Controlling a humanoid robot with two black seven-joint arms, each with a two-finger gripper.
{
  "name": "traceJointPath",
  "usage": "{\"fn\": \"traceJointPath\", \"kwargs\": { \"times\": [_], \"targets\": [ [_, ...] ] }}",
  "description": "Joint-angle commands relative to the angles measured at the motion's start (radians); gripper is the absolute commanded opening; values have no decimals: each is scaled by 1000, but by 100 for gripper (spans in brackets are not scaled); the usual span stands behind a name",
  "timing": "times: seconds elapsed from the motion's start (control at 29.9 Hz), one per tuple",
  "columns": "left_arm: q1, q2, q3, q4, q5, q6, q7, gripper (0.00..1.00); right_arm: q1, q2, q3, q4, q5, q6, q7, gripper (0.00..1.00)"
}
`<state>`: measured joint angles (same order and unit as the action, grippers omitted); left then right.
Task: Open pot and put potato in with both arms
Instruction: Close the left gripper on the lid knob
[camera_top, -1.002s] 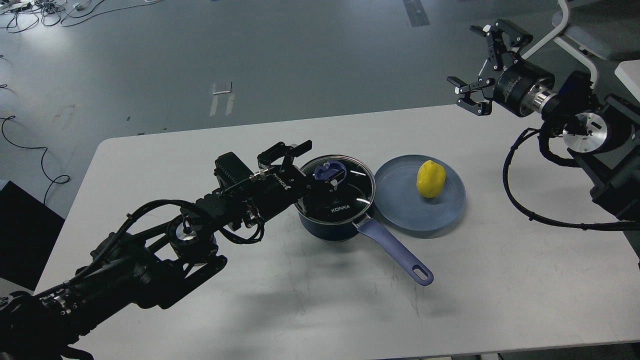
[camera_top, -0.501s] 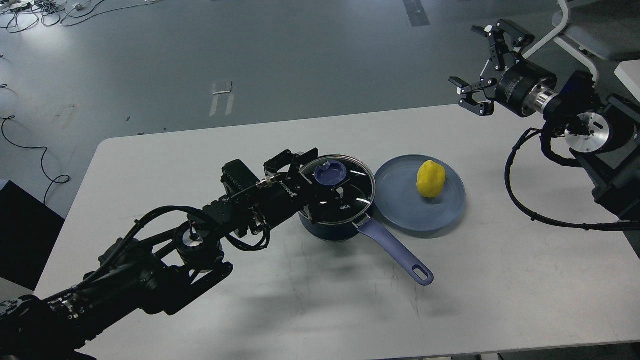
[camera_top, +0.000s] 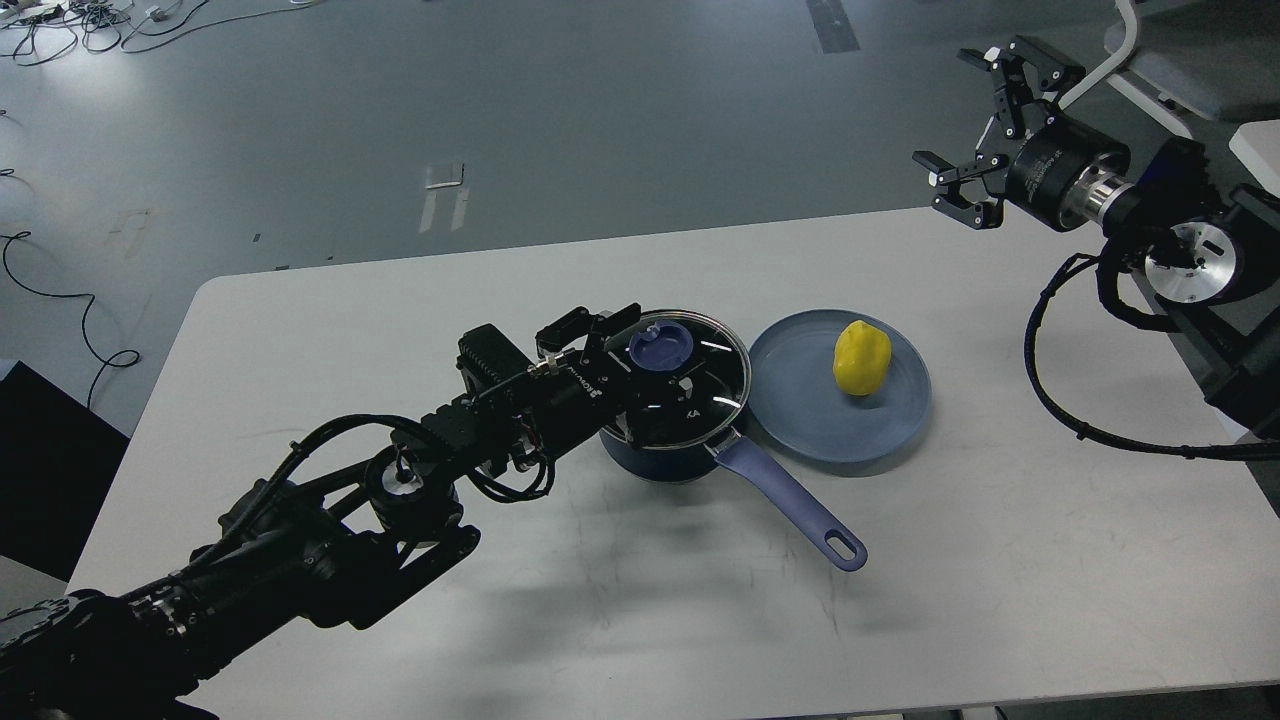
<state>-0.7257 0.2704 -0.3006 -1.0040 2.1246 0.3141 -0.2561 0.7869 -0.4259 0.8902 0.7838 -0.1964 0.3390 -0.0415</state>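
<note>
A dark blue pot (camera_top: 650, 462) with a long blue handle (camera_top: 790, 502) stands mid-table. Its glass lid (camera_top: 715, 372) is on, with a blue knob (camera_top: 660, 345). My left gripper (camera_top: 648, 355) is low over the lid, open, with one finger on each side of the knob; I cannot tell whether they touch it. A yellow potato (camera_top: 861, 358) lies on a blue plate (camera_top: 800, 405) just right of the pot. My right gripper (camera_top: 968, 130) is open and empty, raised high past the table's far right edge.
The white table (camera_top: 640, 600) carries only the pot and plate. Its far edge runs behind the pot. A chair (camera_top: 1180, 60) stands behind the right arm. Cables lie on the grey floor at the far left.
My left gripper has moved right and lower, so its fingers now straddle the lid knob. The right gripper has drifted slightly right. Pot, plate and potato have not moved.
</note>
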Motion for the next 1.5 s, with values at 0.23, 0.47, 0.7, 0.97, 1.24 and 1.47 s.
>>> {"fn": "traceJointPath", "kwargs": {
  "times": [0.23, 0.47, 0.7, 0.97, 1.24, 1.47],
  "targets": [
    [14, 0, 2, 8, -8, -1, -2, 97, -3, -2, -2, 0, 0, 0, 0, 100],
    [23, -2, 0, 16, -8, 0, 0, 97, -8, -10, -4, 2, 0, -2, 0, 100],
    [23, -11, 0, 21, -9, 0, 0, 97, -12, -10, -4, 0, 0, -2, 2, 100],
    [23, -33, 0, 21, -17, 0, -2, 85, -15, -13, -4, 0, 0, -2, 2, 100],
    [23, -45, 0, 25, -15, 0, 0, 63, -20, -14, -4, 0, -1, -2, 2, 100],
    [22, -33, -2, 30, -21, 0, -2, 56, -21, -14, -4, 2, -1, -2, 2, 100]
  ]
}}
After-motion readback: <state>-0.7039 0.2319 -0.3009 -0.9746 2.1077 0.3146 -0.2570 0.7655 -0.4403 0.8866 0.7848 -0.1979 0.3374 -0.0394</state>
